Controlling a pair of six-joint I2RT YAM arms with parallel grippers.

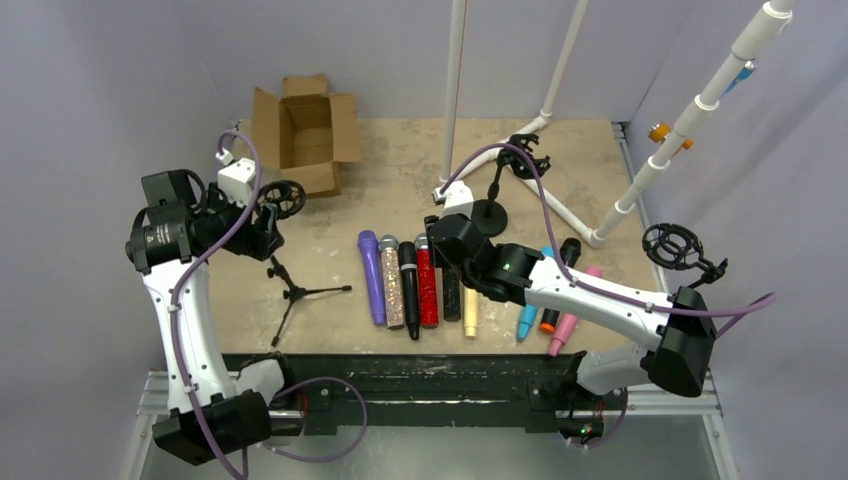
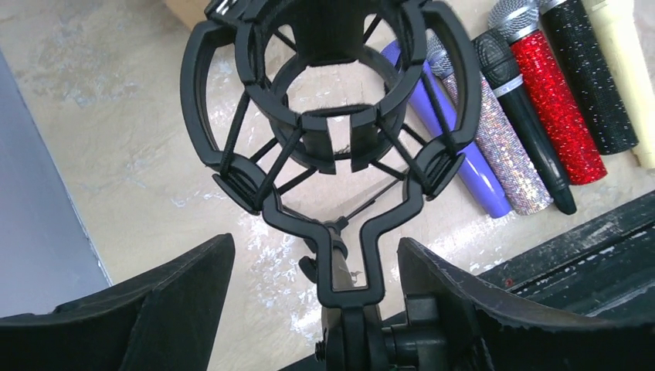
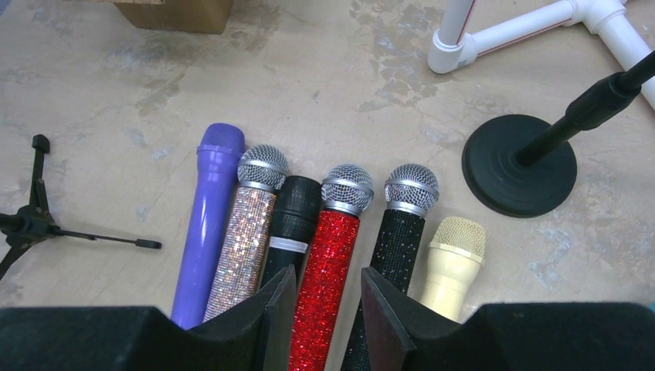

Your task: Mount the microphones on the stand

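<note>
Microphone, red glitter, below right gripper; left-arm label unreadable.

An open cardboard box sits with its flaps spread at the far left of the bench; white plastic pipes rise from the far middle; a slanted pipe on the right carries an orange clip and a blue clip; a black rail runs along the near edge.

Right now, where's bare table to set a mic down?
Bare: between the cardboard box and the PVC frame, behind the microphones. Narrower strip between the tripod stand and the purple microphone. Crowded: around the microphones and the round-base stand.
</note>
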